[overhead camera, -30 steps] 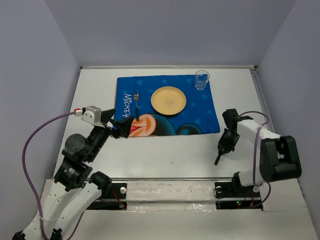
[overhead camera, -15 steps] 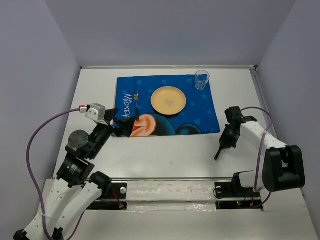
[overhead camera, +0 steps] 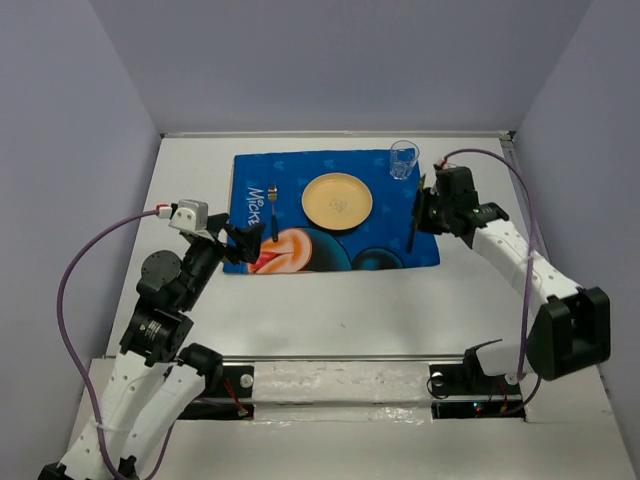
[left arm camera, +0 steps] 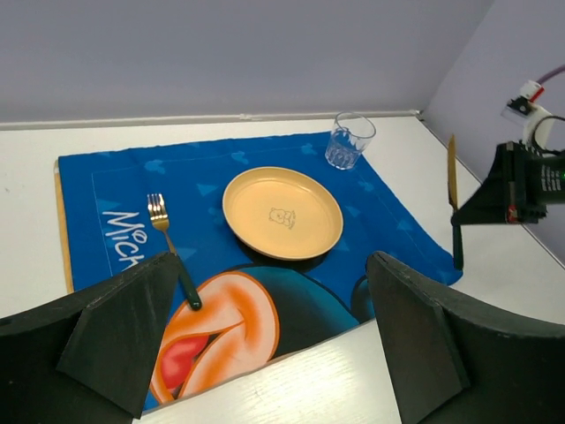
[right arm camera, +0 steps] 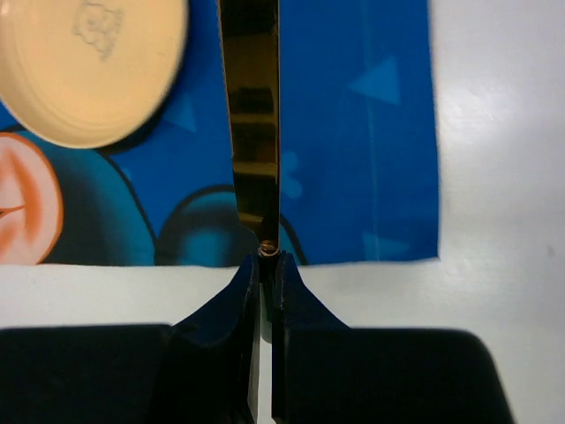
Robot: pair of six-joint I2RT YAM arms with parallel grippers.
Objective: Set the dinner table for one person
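On the white dinner table (overhead camera: 330,300) lay a blue mat (overhead camera: 400,225) carrying a yellow plate (overhead camera: 337,200) with a small figure printed on it, a clear glass (overhead camera: 403,160) at the far right corner (contents not discernible) and a fork (overhead camera: 272,208) left of the plate. Left gripper (left arm camera: 274,305) hovered over the mat's near left edge, jaws spread wide, holding nothing; right gripper (right arm camera: 265,265) was clamped tight on a knife (right arm camera: 252,115). Right wrist view showed the pinch at the base of the gold blade; left wrist view showed the knife upright, blade up, by the mat's right edge.
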